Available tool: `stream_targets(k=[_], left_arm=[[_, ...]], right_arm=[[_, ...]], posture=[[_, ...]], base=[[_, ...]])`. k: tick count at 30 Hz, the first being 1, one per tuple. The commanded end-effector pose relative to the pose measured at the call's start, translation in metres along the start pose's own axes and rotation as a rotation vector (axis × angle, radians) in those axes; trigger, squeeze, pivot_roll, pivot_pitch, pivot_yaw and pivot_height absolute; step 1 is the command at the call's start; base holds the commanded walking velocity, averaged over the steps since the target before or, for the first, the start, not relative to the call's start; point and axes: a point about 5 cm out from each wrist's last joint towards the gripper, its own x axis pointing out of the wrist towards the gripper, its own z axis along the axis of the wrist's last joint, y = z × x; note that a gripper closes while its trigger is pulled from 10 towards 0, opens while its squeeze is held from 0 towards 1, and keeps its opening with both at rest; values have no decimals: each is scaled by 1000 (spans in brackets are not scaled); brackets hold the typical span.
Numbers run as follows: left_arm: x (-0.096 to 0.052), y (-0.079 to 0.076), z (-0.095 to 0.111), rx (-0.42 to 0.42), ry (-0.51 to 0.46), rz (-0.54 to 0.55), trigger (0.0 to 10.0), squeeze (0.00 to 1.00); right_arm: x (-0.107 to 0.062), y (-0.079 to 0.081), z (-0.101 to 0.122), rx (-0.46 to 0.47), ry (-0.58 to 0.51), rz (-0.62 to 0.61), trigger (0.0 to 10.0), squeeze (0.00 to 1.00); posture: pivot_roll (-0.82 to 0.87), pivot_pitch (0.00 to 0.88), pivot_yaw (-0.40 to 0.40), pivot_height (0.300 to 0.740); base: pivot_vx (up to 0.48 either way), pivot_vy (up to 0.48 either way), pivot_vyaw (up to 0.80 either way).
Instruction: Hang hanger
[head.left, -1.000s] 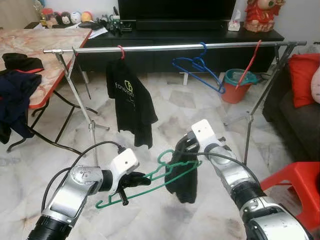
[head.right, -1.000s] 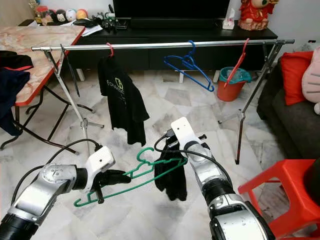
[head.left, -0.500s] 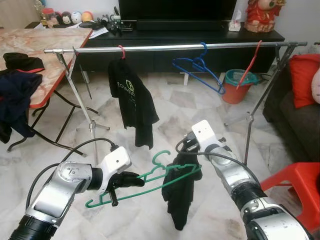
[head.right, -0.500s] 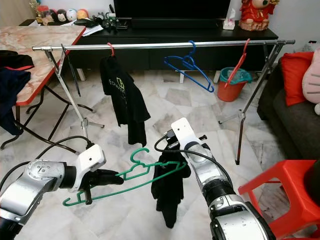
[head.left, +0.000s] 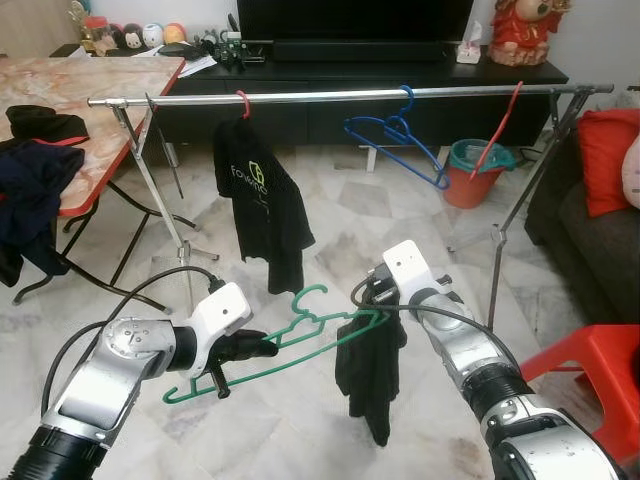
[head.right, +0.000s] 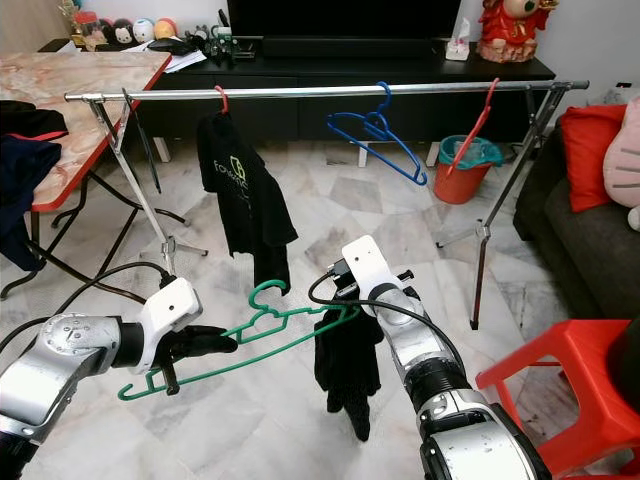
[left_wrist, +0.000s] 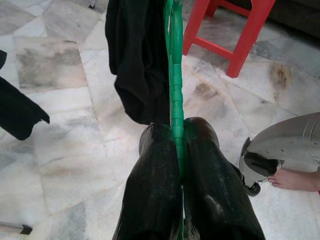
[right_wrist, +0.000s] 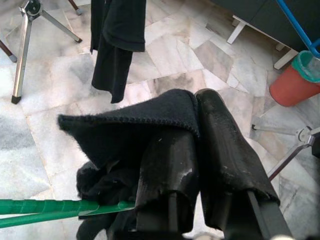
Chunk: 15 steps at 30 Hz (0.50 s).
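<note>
Above the marble floor short of the rail (head.left: 330, 95), our left gripper (head.left: 258, 345) has its fingers clamped on the green hanger (head.left: 290, 335) to steady it, while our right gripper (head.left: 372, 312) pinches the black garment (head.left: 370, 370) draped on its far end.

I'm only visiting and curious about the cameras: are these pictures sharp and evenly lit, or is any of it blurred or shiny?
Eye views: evenly daylit and sharp; the silver metal clothes rail glints. Left wrist view: the left gripper, shut on the green plastic hanger, looms soft, with glossy highlights. Right wrist view: the right gripper clamps the black cloth garment, crisp enough to show fuzz.
</note>
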Motion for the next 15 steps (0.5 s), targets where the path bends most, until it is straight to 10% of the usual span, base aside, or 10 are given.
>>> stream_targets(k=[1, 15], left_arm=[[-7, 5, 6, 23, -7, 19, 10000, 0], [0, 5, 6, 8, -35, 39, 10000, 0]], right_arm=[[0, -2, 4, -4, -17, -8, 10000, 0], [0, 0, 6, -9, -19, -1, 10000, 0]], posture=[[-82, 0, -26, 740], [-83, 0, -29, 740]], base=[[0, 0, 0], [0, 0, 0]])
